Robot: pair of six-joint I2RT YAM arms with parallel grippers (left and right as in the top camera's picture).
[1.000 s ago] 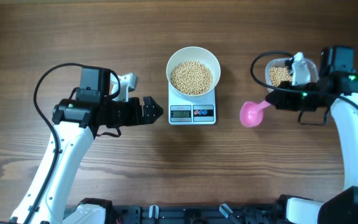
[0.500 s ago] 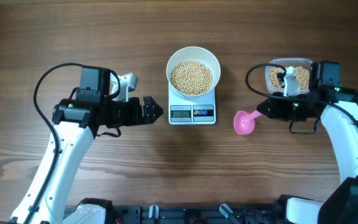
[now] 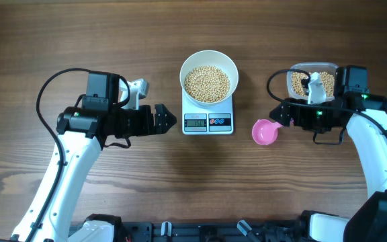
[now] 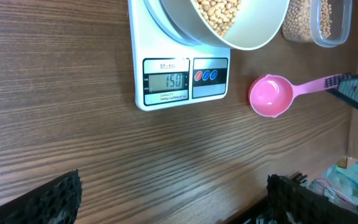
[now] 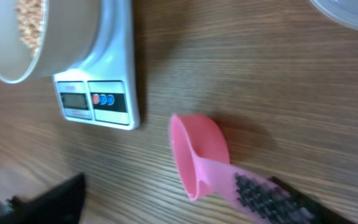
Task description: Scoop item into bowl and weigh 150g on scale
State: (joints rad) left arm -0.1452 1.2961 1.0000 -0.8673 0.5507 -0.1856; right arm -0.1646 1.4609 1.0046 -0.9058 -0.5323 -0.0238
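Observation:
The white bowl (image 3: 209,62) stands on the scale (image 3: 208,122) and holds a heap of tan beans (image 3: 207,83). In the left wrist view the scale's display (image 4: 174,79) reads 150. A pink scoop (image 3: 265,132) is in the air above the table right of the scale, empty. My right gripper (image 3: 281,115) is open at the scoop's handle; the handle (image 5: 229,180) lies against one finger (image 5: 272,196), the other finger stands far off. My left gripper (image 3: 163,121) is open with nothing between its fingers, just left of the scale.
A clear plastic tub (image 3: 311,79) with more beans sits at the right, partly under my right wrist. Bare wooden table (image 3: 200,181) spreads in front of the scale.
My right gripper has gone from shut to open and let go of the pink scoop, which moved left and is still in the air above the table. The left arm has not moved.

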